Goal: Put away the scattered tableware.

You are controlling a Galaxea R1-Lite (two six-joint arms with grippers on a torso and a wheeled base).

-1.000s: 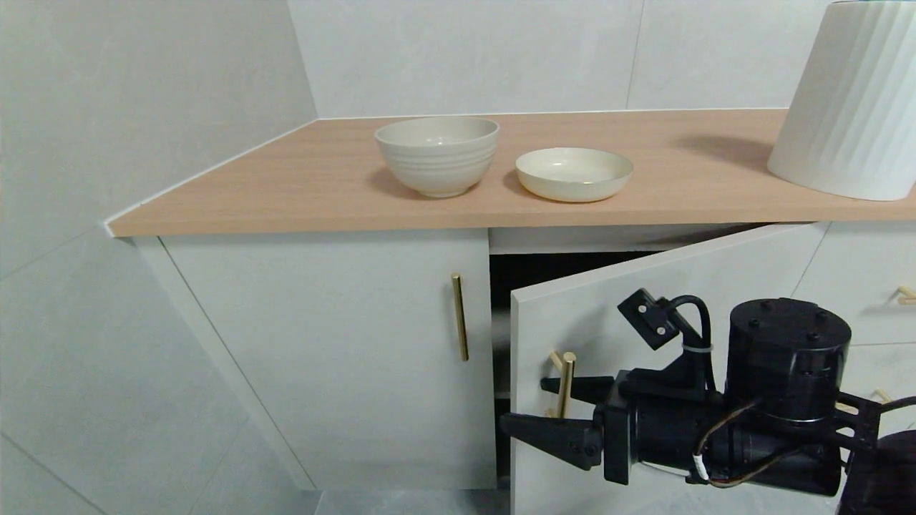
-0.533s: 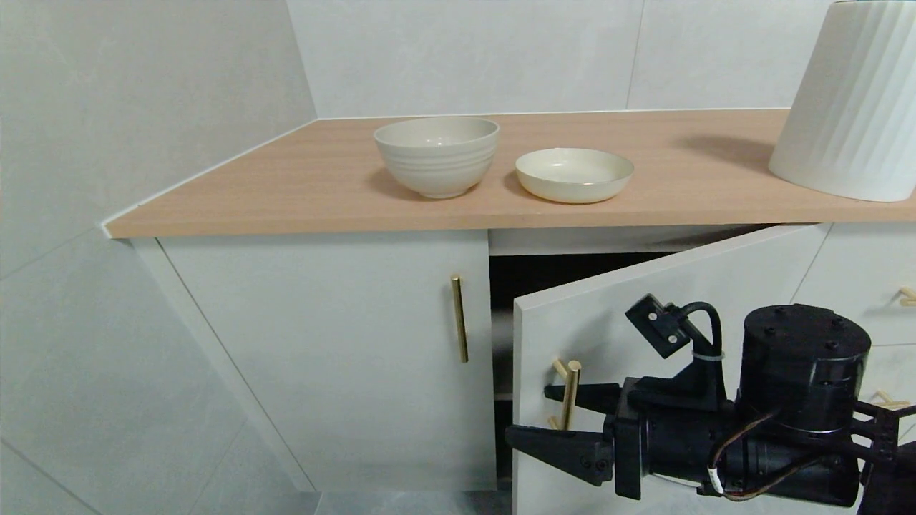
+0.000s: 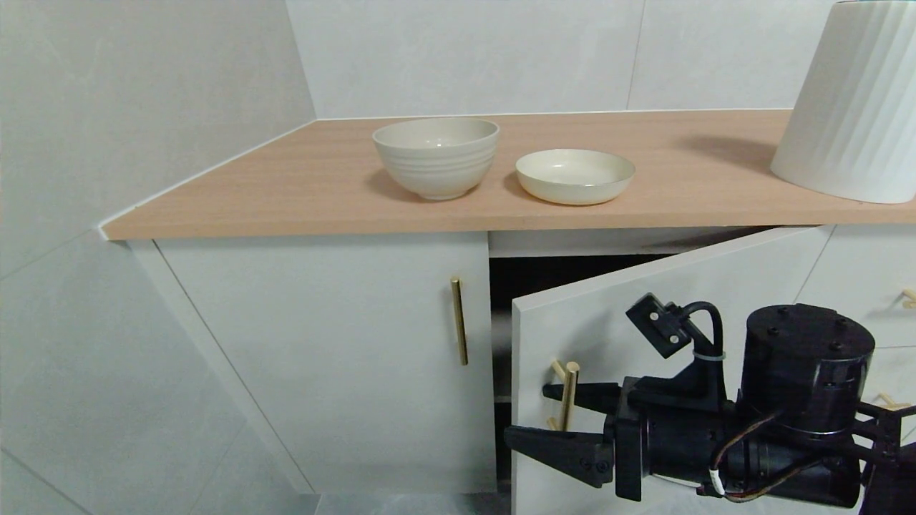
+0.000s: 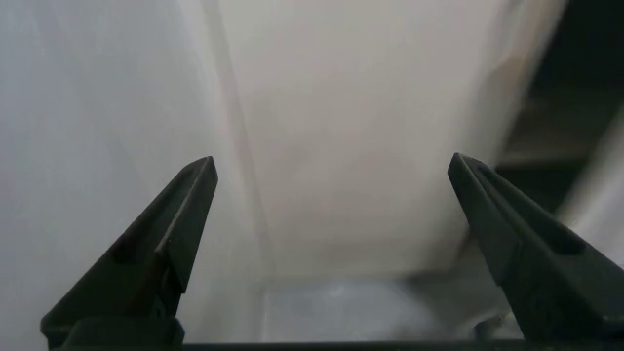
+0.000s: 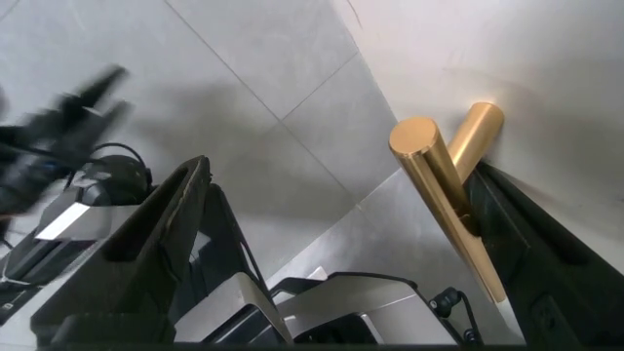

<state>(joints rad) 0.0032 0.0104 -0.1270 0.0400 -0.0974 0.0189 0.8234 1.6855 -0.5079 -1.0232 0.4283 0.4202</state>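
A ribbed bowl (image 3: 436,156) and a shallow dish (image 3: 575,174) are set side by side, apart, on the wooden countertop (image 3: 300,186); the bowl is on the left and the dish on the right, both upright and toward the middle of the surface. A tall white ribbed vessel (image 3: 851,107) is placed at the far right of the same countertop, well apart from the dish.

Below the countertop, the left cabinet door (image 3: 322,343) is seen closed, with its brass handle (image 3: 459,320) upright near its right edge. The right cabinet door (image 3: 644,300) is swung partly open, and a dark gap is left between the two doors.

The right gripper (image 3: 529,413) is held level at the front of the open door, near its left edge. Its jaws are spread wide and are placed on either side of the door handle (image 3: 567,393), which is not clamped; in the right wrist view the door handle (image 5: 453,195) is seen close against one finger (image 5: 531,263).

The left gripper (image 4: 331,180) is pointed at a pale panel, with its jaws spread wide and nothing held between them.
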